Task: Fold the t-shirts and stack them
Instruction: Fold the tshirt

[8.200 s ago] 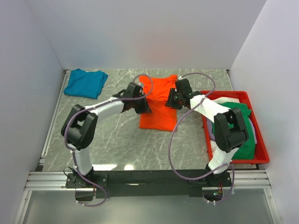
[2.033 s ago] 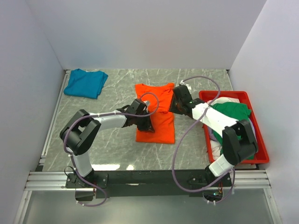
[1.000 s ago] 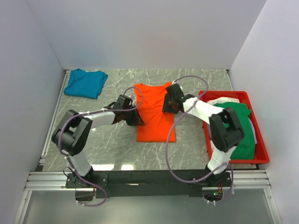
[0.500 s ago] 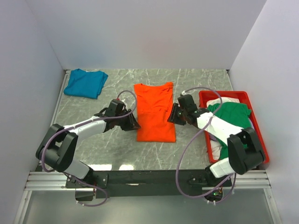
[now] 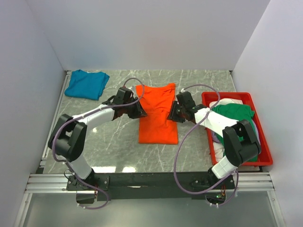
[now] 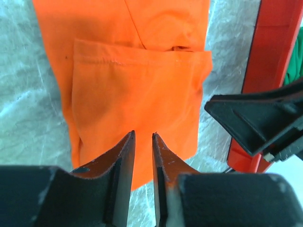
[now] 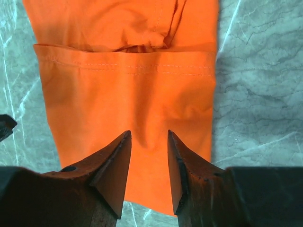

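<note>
The orange t-shirt [image 5: 157,113] lay folded into a long strip in the middle of the table [image 5: 113,144]. The left gripper [image 5: 137,111] sat at its left edge, jaws a narrow slit apart and holding nothing. The right gripper [image 5: 171,115] sat at its right edge, jaws wider and also released. A teal t-shirt [image 5: 86,84] lay in the far left corner. Green [image 5: 234,113] and white [image 5: 226,100] t-shirts were heaped in the red tray [image 5: 266,158] on the right.

Left gripper [image 5: 140,112] and right gripper [image 5: 171,116] block 2 sides of the bright orange cloth t-shirt [image 5: 157,124]; red plastic tray [image 5: 228,94] walls the right; grey marble tabletop [image 5: 154,158] lies bare in front.
</note>
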Controlling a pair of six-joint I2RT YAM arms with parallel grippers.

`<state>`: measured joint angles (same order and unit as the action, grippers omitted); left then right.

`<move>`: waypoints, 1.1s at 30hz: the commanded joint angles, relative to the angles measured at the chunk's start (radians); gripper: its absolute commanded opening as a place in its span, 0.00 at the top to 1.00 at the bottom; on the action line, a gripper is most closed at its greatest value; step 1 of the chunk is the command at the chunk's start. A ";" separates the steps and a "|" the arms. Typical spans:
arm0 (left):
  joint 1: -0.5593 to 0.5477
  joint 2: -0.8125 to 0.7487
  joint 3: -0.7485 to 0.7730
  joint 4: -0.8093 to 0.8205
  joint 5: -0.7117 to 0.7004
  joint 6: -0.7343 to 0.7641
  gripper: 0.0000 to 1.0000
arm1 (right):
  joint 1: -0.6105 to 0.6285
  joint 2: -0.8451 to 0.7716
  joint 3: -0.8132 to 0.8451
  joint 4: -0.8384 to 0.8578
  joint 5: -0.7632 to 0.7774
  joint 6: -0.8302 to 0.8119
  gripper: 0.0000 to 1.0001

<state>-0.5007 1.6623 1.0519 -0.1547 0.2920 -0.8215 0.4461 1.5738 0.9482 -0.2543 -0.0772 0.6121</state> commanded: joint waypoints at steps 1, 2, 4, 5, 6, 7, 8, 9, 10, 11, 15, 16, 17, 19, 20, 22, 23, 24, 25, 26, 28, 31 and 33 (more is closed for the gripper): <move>0.007 0.057 0.069 0.015 -0.008 0.002 0.74 | -0.018 0.017 0.055 0.026 0.007 0.012 0.57; 0.007 0.077 0.083 0.020 0.004 -0.001 0.78 | -0.024 0.031 0.064 0.029 -0.004 0.012 0.58; 0.007 0.135 0.118 0.030 0.012 -0.005 0.80 | -0.044 0.081 0.096 0.029 -0.009 0.009 0.60; 0.008 0.155 0.132 0.030 0.013 -0.004 0.81 | -0.055 0.100 0.106 0.027 -0.013 0.009 0.61; 0.011 0.178 0.144 0.029 0.012 -0.001 0.82 | -0.064 0.124 0.110 0.033 -0.022 0.012 0.61; 0.020 0.221 0.167 0.027 0.007 -0.001 0.82 | -0.082 0.138 0.112 0.044 -0.027 0.017 0.62; 0.028 0.240 0.175 0.027 0.001 -0.002 0.85 | -0.092 0.152 0.118 0.056 -0.033 0.020 0.62; 0.037 0.260 0.178 0.032 0.006 -0.010 0.87 | -0.098 0.188 0.126 0.056 -0.051 0.018 0.62; 0.059 0.289 0.175 0.041 0.009 -0.018 0.88 | -0.104 0.210 0.148 0.053 -0.053 0.014 0.64; 0.068 0.303 0.171 0.046 0.001 -0.022 0.91 | -0.113 0.230 0.159 0.044 -0.050 0.012 0.64; 0.122 0.324 0.122 0.081 -0.005 -0.054 0.96 | -0.144 0.304 0.178 0.044 -0.058 0.009 0.67; 0.132 0.318 0.103 0.086 -0.002 -0.056 0.96 | -0.148 0.305 0.169 0.046 -0.062 0.012 0.67; 0.133 0.317 0.100 0.084 -0.004 -0.054 0.96 | -0.156 0.304 0.163 0.056 -0.065 0.014 0.68; 0.134 0.309 0.097 0.078 -0.007 -0.051 0.96 | -0.168 0.293 0.146 0.061 -0.071 0.018 0.68; 0.134 0.304 0.096 0.078 -0.002 -0.053 0.96 | -0.172 0.287 0.143 0.064 -0.076 0.020 0.67; 0.134 0.289 0.095 0.083 0.012 -0.056 0.96 | -0.178 0.266 0.138 0.064 -0.076 0.018 0.67; 0.134 0.283 0.097 0.083 0.021 -0.056 0.96 | -0.179 0.256 0.141 0.050 -0.079 0.017 0.67; 0.134 0.262 0.099 0.083 0.025 -0.054 0.95 | -0.181 0.238 0.144 0.047 -0.078 0.014 0.67; 0.134 0.249 0.102 0.081 0.033 -0.056 0.93 | -0.184 0.224 0.146 0.043 -0.075 0.012 0.67; 0.134 0.235 0.103 0.078 0.038 -0.054 0.91 | -0.187 0.215 0.149 0.030 -0.078 0.012 0.67; 0.136 0.191 0.114 0.070 0.044 -0.047 0.86 | -0.196 0.178 0.153 0.023 -0.091 0.008 0.66; 0.140 0.122 0.120 0.050 0.041 -0.038 0.78 | -0.204 0.114 0.143 0.012 -0.122 0.011 0.64; 0.142 0.065 0.115 0.026 0.029 -0.031 0.76 | -0.205 0.053 0.111 0.009 -0.136 0.012 0.64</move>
<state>-0.3656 1.8557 1.1614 -0.1123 0.3328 -0.8768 0.2497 1.7527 1.0847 -0.2371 -0.1818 0.6308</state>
